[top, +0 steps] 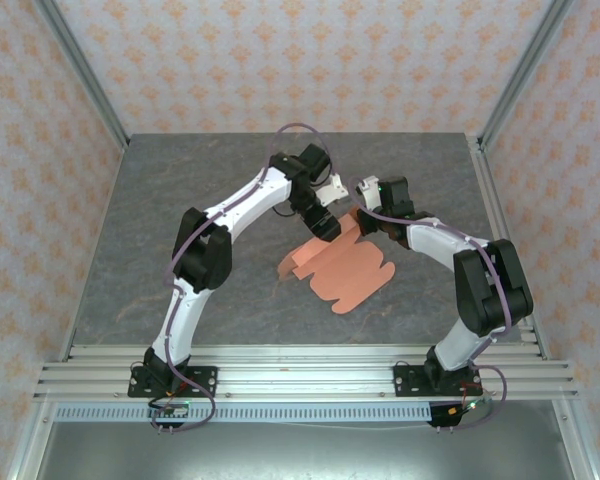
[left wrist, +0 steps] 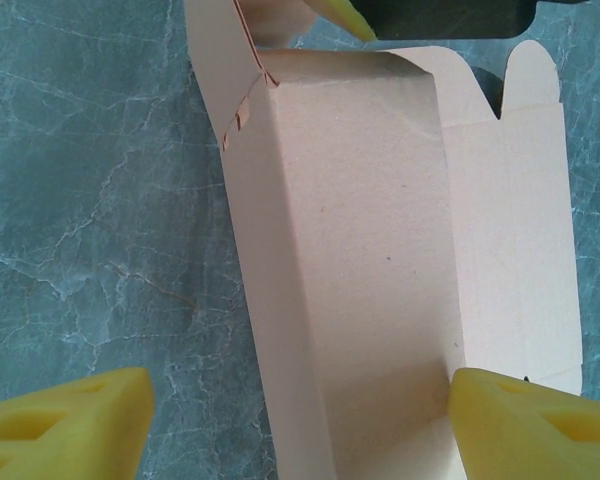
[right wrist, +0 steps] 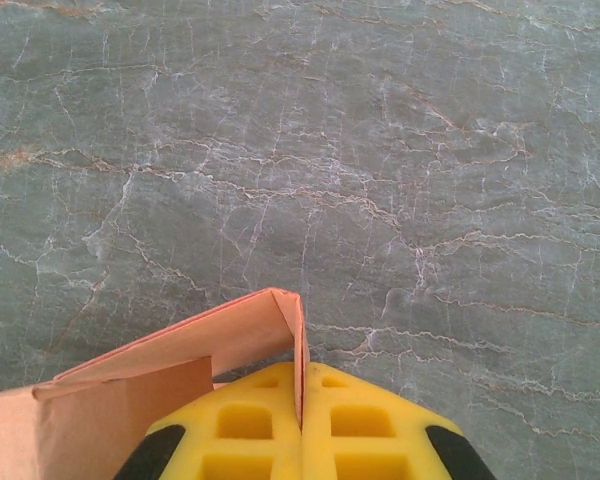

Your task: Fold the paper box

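The paper box (top: 345, 270) is a salmon-orange die-cut sheet, partly folded, lying mid-table with rounded tabs toward the near right. My left gripper (top: 320, 222) hovers over its far left end. In the left wrist view it stands open (left wrist: 300, 425), its yellow fingers (left wrist: 70, 420) wide apart, with a raised, bent panel of the paper box (left wrist: 380, 220) between them; the right-hand finger touches the panel's edge. My right gripper (top: 365, 222) is at the sheet's far right corner. In the right wrist view it is shut (right wrist: 302, 400) on an upright flap of the paper box (right wrist: 195, 345).
The grey marbled table (top: 180, 230) stretches bare to the left of and behind the sheet. Metal frame posts (top: 90, 90) stand at the back corners, and an aluminium rail (top: 300, 375) runs along the near edge. The two wrists are close together above the sheet.
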Controlling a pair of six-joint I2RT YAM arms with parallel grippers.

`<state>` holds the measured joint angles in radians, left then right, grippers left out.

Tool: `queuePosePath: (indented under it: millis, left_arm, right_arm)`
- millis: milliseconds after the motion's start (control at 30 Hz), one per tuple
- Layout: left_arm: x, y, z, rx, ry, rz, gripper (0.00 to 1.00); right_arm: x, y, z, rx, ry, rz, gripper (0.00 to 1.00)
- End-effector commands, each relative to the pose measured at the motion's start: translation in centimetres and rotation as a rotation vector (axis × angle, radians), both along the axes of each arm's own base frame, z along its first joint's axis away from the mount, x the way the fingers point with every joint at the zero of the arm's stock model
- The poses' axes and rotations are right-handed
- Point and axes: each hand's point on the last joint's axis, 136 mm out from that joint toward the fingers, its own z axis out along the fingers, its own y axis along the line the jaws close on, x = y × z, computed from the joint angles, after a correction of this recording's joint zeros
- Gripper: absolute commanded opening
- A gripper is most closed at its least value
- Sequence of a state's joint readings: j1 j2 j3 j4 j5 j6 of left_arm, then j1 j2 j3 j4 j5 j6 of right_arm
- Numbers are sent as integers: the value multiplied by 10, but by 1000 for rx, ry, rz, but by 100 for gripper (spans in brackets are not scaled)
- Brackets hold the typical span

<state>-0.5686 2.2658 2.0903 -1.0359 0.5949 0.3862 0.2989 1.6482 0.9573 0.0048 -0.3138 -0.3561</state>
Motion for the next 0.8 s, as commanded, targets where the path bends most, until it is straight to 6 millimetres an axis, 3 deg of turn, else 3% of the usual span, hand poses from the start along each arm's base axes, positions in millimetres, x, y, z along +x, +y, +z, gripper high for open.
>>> queuePosePath:
  millis: [0,433,700,767]
  left_arm:
    - [-14,-5,13,-8,2,-15,78]
    - [-17,-4,3,32,-11,-8,82]
    - [-7,11,-13,181,-103,26,77]
    - [-4,15,-17,233,-141,27,71]
  right_arm:
    - [2,2,14,19,-38,-6,3]
    - [3,2,15,17,-43,-6,3]
    - [1,3,15,21,-42,-7,3]
    - [1,3,15,20,-43,-9,3]
